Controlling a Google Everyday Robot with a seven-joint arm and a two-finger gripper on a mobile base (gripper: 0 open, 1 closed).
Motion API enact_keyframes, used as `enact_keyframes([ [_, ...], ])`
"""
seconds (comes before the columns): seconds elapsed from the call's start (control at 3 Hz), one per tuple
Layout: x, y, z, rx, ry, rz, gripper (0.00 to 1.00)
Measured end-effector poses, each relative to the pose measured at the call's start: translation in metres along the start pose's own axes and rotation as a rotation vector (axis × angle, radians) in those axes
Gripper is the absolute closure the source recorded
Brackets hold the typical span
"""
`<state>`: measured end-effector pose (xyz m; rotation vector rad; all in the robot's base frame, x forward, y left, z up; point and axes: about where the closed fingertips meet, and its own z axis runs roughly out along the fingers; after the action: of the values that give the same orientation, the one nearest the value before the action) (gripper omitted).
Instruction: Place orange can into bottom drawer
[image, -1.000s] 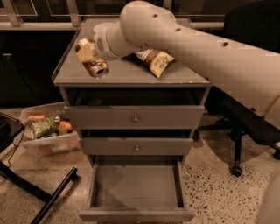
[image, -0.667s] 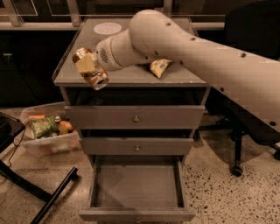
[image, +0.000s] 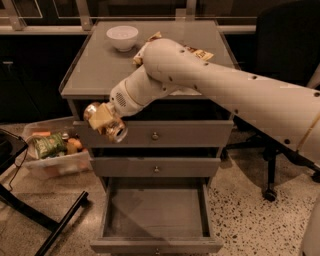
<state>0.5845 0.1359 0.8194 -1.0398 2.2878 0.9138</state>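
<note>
The gripper (image: 102, 119) was clamped around the orange can (image: 113, 130), holding it tilted in the air just off the near left corner of the tabletop (image: 97, 67), level with the top drawer (image: 180, 134). The bottom drawer (image: 155, 210) stood pulled out below and to the right, its grey floor bare. To do the carry well, the can probably needed to travel right and toward the near side before descending, so that it cleared the front of the middle drawer (image: 175, 167). It should then have gone low over the open box, well inside its walls. Opening the gripper only close to the floor would have kept the round can from rolling or bouncing out.
</note>
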Motion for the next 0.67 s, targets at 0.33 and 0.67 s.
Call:
enact_keyframes([
  [0.33, 0.013, 0.0062, 0.0014, -0.022, 0.052, -0.001, 1.0],
  [0.67, 0.013, 0.0062, 0.0014, -0.022, 0.052, -0.001, 1.0],
])
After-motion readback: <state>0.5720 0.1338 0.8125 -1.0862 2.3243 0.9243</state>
